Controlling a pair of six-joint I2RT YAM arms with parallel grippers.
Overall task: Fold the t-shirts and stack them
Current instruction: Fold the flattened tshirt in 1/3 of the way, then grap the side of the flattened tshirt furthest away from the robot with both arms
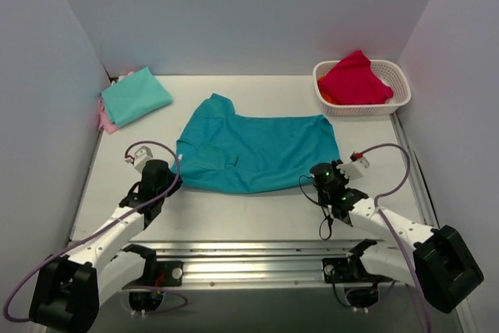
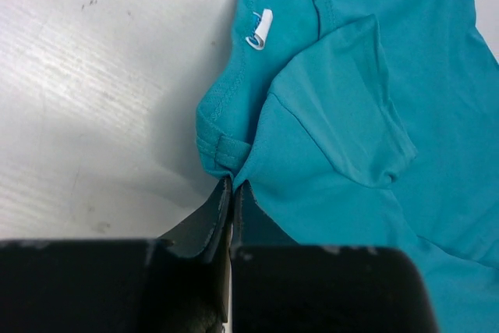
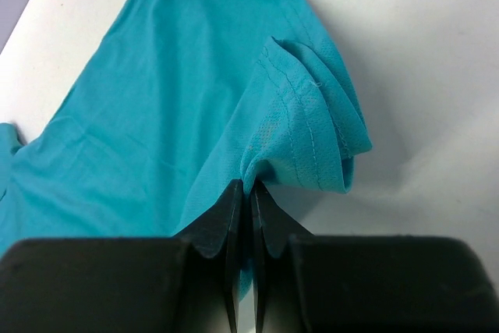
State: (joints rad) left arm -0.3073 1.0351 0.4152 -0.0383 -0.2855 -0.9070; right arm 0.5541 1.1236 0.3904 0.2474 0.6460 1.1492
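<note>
While the deep teal t-shirt point(image 1: 257, 154) lies spread across the middle of the table point(image 1: 234, 220), both arms reach low and forward from their bases at the near edge, each taking one of the shirt's near corners. The left gripper point(image 2: 232, 186) has its jaws pinched narrow on the shirt's edge, close to the folded seam below the small white label point(image 2: 261, 29). The right gripper point(image 3: 243, 186) is likewise clamped on a bunched, stitched edge at the opposite corner. The cloth looks thin, light and limp, puckering where it is pinched, so it will likely sag and drag rather than hold a shape. Corners and hemmed edges appear to be the surest places to grip, and lifting both sides evenly should keep a fold straight. At the far left corner, well apart from the teal shirt, a mint-green shirt point(image 1: 136, 95) sits folded on top of a pink one point(image 1: 107, 121). A white basket point(image 1: 362, 109) at the far right holds a crumpled red-pink garment point(image 1: 355, 79).
</note>
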